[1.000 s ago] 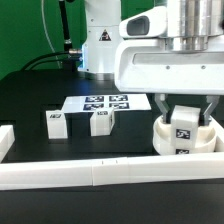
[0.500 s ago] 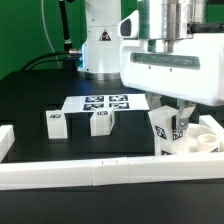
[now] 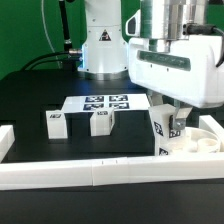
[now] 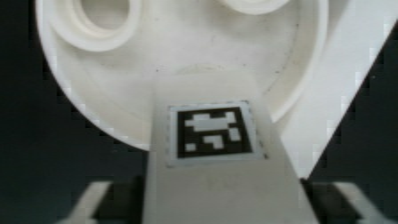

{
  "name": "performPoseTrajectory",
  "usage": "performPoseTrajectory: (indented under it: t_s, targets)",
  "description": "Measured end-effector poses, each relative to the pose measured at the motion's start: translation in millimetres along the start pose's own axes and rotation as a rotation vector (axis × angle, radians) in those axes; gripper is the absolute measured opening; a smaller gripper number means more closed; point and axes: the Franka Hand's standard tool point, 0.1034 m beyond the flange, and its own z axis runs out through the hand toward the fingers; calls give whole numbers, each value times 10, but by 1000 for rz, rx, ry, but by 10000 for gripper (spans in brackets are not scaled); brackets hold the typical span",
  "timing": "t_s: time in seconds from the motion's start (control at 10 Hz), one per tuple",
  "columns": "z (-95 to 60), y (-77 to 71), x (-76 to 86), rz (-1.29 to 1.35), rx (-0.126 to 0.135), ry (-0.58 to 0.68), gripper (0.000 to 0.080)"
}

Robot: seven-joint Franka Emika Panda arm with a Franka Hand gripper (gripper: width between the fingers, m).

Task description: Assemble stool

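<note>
Pincer point(image 4: 214, 205): opening to let go of 1 leg block, with 1 finger on each side.
This leg block point(image 3: 163, 131): upright, its square tag showing. It is at the rim of the seat, on the side toward the exterior view's left. I cannot tell if they touch.
Seat point(image 3: 207, 140): round and white, on the black worktop point(image 3: 30, 95) at the exterior view's right, holes facing up.
First loose leg block point(image 3: 55, 123): on the worktop, well apart from the seat.
Second loose leg block point(image 3: 101, 122): near the first.
Marker board point(image 3: 105, 101): flat, just behind the 2 loose blocks.
Rail point(image 3: 90, 176): long and white, along the front.
</note>
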Motion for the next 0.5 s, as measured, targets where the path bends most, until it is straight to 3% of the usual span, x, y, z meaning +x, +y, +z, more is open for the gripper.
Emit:
performPoseTrajectory:
  t_s: [0.1, 0.2, 0.3, 0.4, 0.5]
  targets:
    - [-125, -39, 1, -14, 27, -12, 558]
    - [-258, -29, 44, -29, 60, -23, 621]
    - [-377, 1, 207, -84, 115, -25, 621]
    - [-435, 53, 414, -98, 151, -25, 644]
    - [-435, 68, 484, -96, 151, -22, 648]
